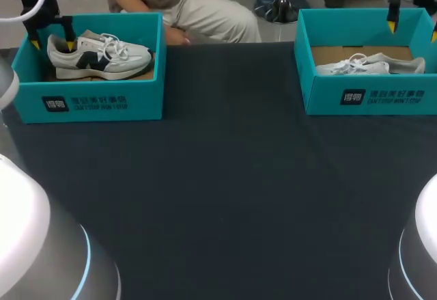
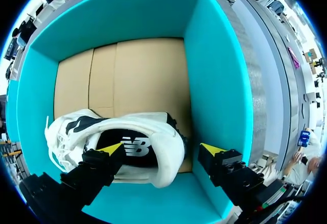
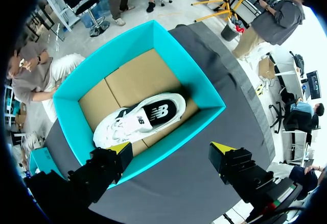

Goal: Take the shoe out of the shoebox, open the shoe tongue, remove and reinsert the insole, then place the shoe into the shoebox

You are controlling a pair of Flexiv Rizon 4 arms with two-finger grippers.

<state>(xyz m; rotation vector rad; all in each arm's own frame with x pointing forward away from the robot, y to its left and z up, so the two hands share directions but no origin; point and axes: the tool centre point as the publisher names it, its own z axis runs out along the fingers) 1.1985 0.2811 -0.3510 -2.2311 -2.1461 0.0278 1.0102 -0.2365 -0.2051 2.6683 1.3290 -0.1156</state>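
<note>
Rounded white arm housings (image 1: 24, 245) sit closest, at 7 and 5 o'clock, and the dark bench (image 1: 225, 191) runs ahead of them. At 10 o'clock a teal left shoebox (image 1: 89, 102) holds a white-and-navy shoe (image 1: 102, 57), upright, toe toward 3 o'clock. The left fingers (image 1: 52, 43) are spread wide, down inside that box at the heel. From the wrist, one yellow tip seems to hang over the shoe's opening and the other sits between heel and box wall, gripping nothing. At 2 o'clock the right shoebox (image 1: 369, 98) holds a pale second shoe (image 1: 372, 64). The right fingers (image 1: 414, 31) hover above it, wide apart and empty.
</note>
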